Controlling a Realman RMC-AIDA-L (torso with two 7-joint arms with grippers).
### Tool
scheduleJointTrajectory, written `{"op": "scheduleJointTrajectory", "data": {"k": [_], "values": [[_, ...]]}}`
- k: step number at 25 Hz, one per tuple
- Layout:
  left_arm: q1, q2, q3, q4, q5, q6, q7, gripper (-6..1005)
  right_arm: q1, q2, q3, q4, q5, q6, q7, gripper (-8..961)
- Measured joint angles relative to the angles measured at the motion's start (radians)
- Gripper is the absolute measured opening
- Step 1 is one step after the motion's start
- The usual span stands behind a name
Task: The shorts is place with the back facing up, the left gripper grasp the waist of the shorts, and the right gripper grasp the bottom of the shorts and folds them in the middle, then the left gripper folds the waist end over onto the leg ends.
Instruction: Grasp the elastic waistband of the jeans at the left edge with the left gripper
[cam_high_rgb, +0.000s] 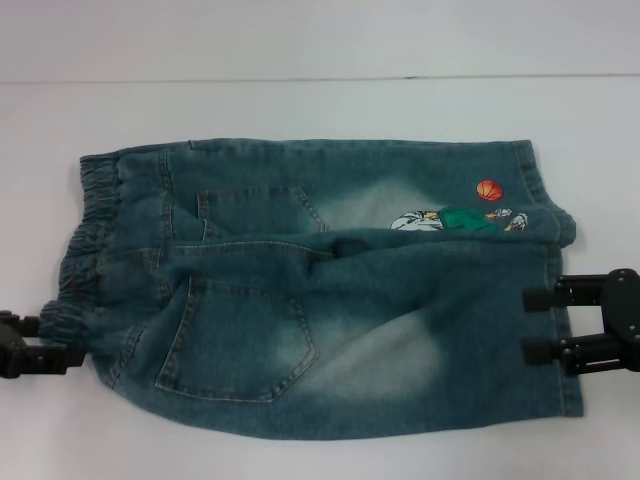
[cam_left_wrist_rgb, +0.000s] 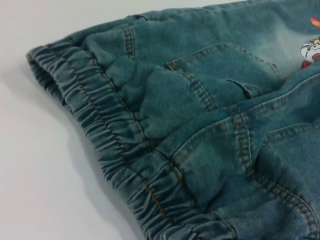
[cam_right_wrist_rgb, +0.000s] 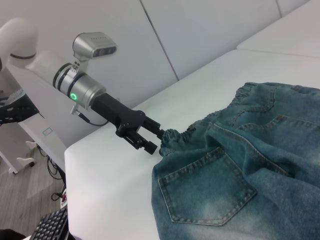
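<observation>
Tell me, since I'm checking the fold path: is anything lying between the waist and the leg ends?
Nothing visible. Only the shorts' own denim lies between the waist and the leg ends. The left gripper is at the waist, the right gripper at the hem.

lab | white table (cam_right_wrist_rgb: 115, 170), panelled wall (cam_right_wrist_rgb: 210, 30) (keyboard (cam_right_wrist_rgb: 50, 226) on floor)

There is one pair of shorts (cam_high_rgb: 320, 290) on one white table (cam_high_rgb: 300, 105). It shows two patch pockets (cam_high_rgb: 240, 340), one orange basketball (cam_high_rgb: 489, 189) at about 2 o'clock, and two grippers: left gripper (cam_high_rgb: 45, 345), right gripper (cam_high_rgb: 530, 325).
</observation>
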Motion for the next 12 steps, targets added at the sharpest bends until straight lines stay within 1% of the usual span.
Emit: {"op": "scheduleJointTrajectory", "data": {"k": [7,12], "values": [[-0.001,-0.002,0.0,-0.006,-0.004,-0.014,0.0,825,-0.004,0.001,0.0,0.0,0.0,0.002,-0.003,834],[-0.001,-0.023,0.005,-0.015,0.0,-0.078,0.005,762,-0.006,0.004,0.001,0.0,0.0,0.009,-0.012,834]]}}
